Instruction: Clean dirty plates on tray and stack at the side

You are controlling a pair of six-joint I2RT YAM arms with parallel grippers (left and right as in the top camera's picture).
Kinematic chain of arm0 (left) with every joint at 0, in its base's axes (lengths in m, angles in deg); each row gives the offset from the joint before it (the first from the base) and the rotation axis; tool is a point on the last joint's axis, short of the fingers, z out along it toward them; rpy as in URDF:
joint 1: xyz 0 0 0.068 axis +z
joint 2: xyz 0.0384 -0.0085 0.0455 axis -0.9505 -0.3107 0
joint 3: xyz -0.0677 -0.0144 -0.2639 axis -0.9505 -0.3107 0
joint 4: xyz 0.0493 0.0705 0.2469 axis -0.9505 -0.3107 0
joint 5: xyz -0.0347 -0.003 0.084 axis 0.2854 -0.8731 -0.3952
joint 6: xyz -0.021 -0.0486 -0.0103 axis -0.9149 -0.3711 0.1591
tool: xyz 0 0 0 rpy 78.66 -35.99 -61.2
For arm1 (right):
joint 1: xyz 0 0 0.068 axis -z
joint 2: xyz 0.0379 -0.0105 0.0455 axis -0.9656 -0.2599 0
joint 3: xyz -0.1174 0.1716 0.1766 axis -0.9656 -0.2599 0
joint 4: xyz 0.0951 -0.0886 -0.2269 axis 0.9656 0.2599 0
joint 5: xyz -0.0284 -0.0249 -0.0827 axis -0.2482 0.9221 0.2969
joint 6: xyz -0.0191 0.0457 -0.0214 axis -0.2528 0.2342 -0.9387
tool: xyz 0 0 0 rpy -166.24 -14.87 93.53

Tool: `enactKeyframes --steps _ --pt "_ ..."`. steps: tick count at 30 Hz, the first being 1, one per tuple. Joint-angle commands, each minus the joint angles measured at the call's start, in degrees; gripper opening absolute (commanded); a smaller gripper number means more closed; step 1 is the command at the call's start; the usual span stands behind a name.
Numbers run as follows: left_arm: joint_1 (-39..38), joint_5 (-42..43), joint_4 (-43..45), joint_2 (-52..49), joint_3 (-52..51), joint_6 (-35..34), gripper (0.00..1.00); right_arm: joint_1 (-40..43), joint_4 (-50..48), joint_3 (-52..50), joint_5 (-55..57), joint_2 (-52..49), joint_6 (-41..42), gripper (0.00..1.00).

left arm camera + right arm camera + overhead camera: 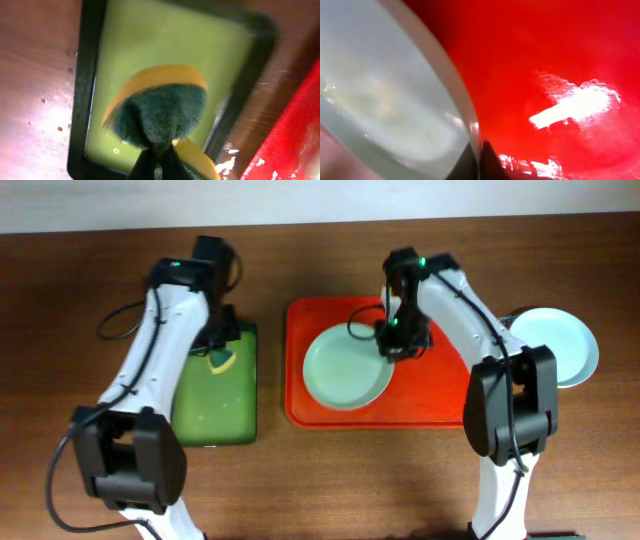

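A pale mint plate (pixel 345 367) is held up above the red tray (pixel 430 390) at the tray's left-centre. My right gripper (pixel 393 343) is shut on that plate's right rim; the right wrist view shows the plate (pixel 380 95) with faint yellowish smears, its rim pinched between my fingers (pixel 479 162), over the red tray (pixel 545 60). Another pale plate (pixel 560 345) sits on the table right of the tray. My left gripper (pixel 218 352) is shut on a yellow-and-green sponge (pixel 160 112) above the green tray (pixel 215 395).
The green dark-rimmed tray (pixel 150 45) lies left of the red tray with a narrow strip of wooden table between them. My right arm's base stands at the front right, my left arm's at the front left.
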Motion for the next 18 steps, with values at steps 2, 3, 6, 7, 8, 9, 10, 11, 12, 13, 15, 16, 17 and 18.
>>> enactKeyframes --steps 2,3,6,7,8,9,10,11,12,13,15,16,17,18 --pt "5.4 4.9 11.8 -0.2 -16.7 -0.8 0.01 -5.7 15.0 19.8 27.0 0.7 5.2 0.04" --pt "5.9 5.0 14.7 -0.2 -19.2 -0.8 0.03 -7.3 18.3 22.9 32.4 0.7 6.6 0.04" --pt "6.1 5.0 18.4 -0.2 -22.3 -0.8 0.51 -13.3 19.5 25.4 41.7 1.2 6.9 0.04" --pt "6.1 5.0 18.3 -0.2 -22.3 -0.8 0.93 -14.5 19.5 25.4 44.2 1.2 6.9 0.04" --pt "6.1 5.0 18.3 -0.2 -22.2 -0.8 0.99 -15.7 19.5 25.4 45.8 1.2 6.9 0.04" --pt "6.1 5.7 17.7 0.2 -21.6 -0.7 0.99 -17.1 19.5 25.4 48.6 1.2 7.0 0.04" --pt "6.1 7.0 15.7 0.9 -19.6 -0.7 0.99 -19.0 19.5 25.4 53.7 1.2 6.9 0.04" --pt "6.1 8.0 13.8 1.8 -17.6 -0.7 0.99 -20.6 19.5 25.4 58.4 1.2 6.5 0.04" --pt "6.1 8.6 12.0 2.7 -15.7 -0.7 1.00 -21.9 19.5 25.4 61.8 1.2 6.5 0.04" --pt "6.1 8.9 10.6 3.9 -14.5 -0.7 0.99 -23.8 19.5 25.4 66.7 1.2 6.5 0.04" --pt "6.1 8.9 10.0 5.1 -14.5 -0.8 0.99 -28.5 19.5 25.4 77.4 1.2 6.5 0.04" --pt "6.1 8.9 10.1 5.1 -14.5 -0.8 0.99 -29.7 19.5 25.4 80.3 1.2 6.5 0.04" --pt "6.1 8.9 10.1 5.1 -14.5 -0.8 0.99 -31.4 19.5 25.4 84.4 1.2 6.1 0.04" --pt "6.1 8.9 10.1 5.1 -14.5 -0.8 0.99 -33.5 19.5 25.4 88.4 1.2 1.7 0.04"
